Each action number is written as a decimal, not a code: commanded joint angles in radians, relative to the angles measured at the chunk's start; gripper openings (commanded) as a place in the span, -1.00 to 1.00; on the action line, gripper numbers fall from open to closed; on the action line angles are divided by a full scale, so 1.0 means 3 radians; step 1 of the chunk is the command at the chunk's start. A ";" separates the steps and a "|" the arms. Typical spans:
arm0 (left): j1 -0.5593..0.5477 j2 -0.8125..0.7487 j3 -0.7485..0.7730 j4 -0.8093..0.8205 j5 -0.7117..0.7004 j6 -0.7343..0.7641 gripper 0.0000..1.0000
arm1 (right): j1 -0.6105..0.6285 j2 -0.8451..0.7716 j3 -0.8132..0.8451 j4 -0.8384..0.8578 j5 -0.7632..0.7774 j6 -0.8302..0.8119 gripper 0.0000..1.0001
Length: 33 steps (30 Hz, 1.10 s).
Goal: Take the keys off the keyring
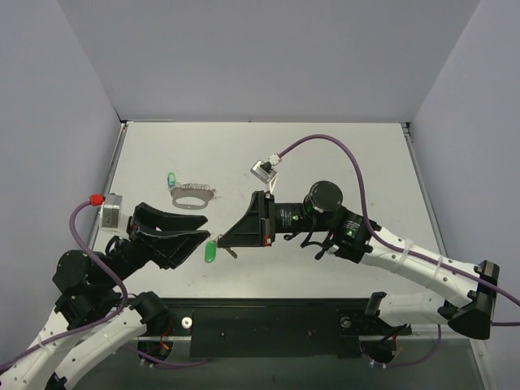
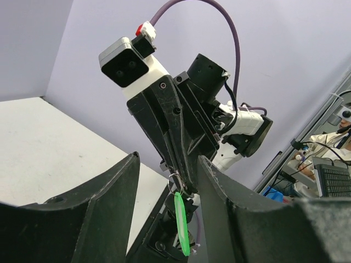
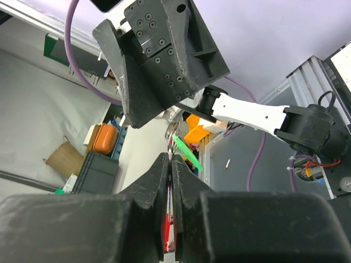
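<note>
The keyring [image 1: 192, 195], a silvery oval loop with a jagged edge, lies on the white table left of centre. A small green-headed key [image 1: 171, 179] lies just beside it. My right gripper [image 1: 221, 239] is shut on a small wire ring [image 2: 174, 181], from which another green key [image 1: 210, 252] hangs above the table; this key also shows in the left wrist view [image 2: 182, 222] and the right wrist view [image 3: 186, 152]. My left gripper [image 1: 206, 228] is open, with its fingertips just short of the right gripper's tips and the hanging key, not touching them.
Grey walls close the table [image 1: 341, 154] at the left, back and right. A purple cable [image 1: 325, 140] arcs over the table from the right wrist camera [image 1: 262, 169]. A black rail [image 1: 268, 321] runs along the near edge between the arm bases.
</note>
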 commanded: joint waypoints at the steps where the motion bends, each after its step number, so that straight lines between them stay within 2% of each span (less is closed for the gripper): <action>1: -0.0013 0.0036 0.0075 0.0215 0.0098 0.0065 0.11 | -0.0030 0.0002 0.0011 0.0485 -0.0237 -0.0081 -1.00; 11: -0.0008 -0.0127 -0.0083 0.0210 0.0144 -0.0012 0.08 | -0.0077 0.0094 0.0067 0.0485 -0.0258 -0.0163 -1.00; 21: -0.0013 -0.0296 -0.0176 0.0088 0.0139 -0.0165 -0.07 | -0.0071 0.0125 0.0149 0.0506 -0.0217 -0.0158 -1.00; 33: -0.0008 -0.0388 -0.0288 0.0026 -0.0004 -0.0293 -0.08 | -0.0015 0.0176 0.0226 0.0449 -0.0161 -0.0169 -1.00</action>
